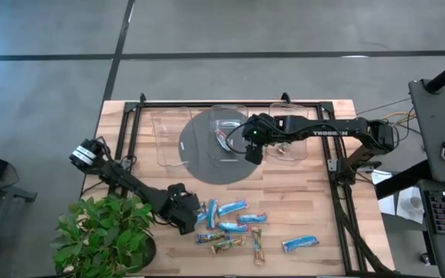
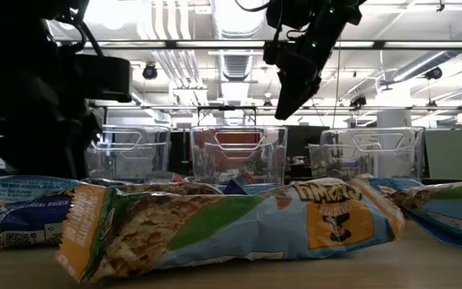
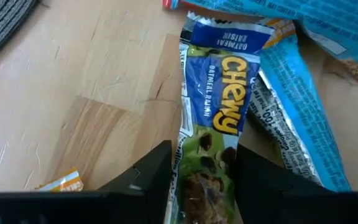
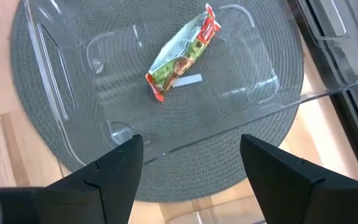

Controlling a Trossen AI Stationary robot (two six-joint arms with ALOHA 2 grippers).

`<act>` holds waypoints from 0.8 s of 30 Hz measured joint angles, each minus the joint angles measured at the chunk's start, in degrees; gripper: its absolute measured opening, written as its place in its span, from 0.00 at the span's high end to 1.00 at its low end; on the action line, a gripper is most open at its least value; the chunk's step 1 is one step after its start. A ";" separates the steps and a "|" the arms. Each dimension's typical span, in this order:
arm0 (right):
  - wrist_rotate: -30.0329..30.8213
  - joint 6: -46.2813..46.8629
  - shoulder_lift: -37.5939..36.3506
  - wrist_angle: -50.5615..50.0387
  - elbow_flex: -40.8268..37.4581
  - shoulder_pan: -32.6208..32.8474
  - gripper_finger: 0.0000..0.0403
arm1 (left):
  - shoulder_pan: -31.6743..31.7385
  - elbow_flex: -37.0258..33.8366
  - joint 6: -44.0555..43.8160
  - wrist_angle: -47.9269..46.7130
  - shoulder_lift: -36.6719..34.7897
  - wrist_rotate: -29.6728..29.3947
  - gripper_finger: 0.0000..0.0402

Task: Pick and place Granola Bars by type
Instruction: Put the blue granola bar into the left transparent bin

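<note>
Jaws apart on both grippers. Left gripper [image 3: 201, 180] down at the table's near edge, fingers straddling the tail of a blue Chewy oatmeal-raisin bar [image 3: 219, 106], not yet clamped from the look of it; whether the pads touch the wrapper, cannot tell. Right gripper [image 4: 191, 165] up over the middle bin [image 4: 166, 93] on the round grey mat [image 4: 272, 162], holding nothing.

Done so far: one bar with a red-and-green wrapper [image 4: 182, 53] lying on the middle bin's floor. Nothing visible in the left bin [image 1: 168, 139]; a bar visible in the right bin [image 1: 290, 131] beside the right arm.

Left to do: nearly everything. Loose pile of bars [image 1: 230, 224] near the front edge of the wooden table [image 1: 130, 147], blue and brown/gold wrappers mixed, plus one blue bar [image 1: 300, 244] lying apart toward the right. Probably early in the sorting, with the Chewy bar next in line for a lift and a carry to its bin.
</note>
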 joint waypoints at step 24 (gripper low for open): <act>0.00 5.74 -0.24 7.16 4.87 -0.02 0.39 | 15.72 -8.43 -34.23 -3.68 -42.88 -28.73 0.97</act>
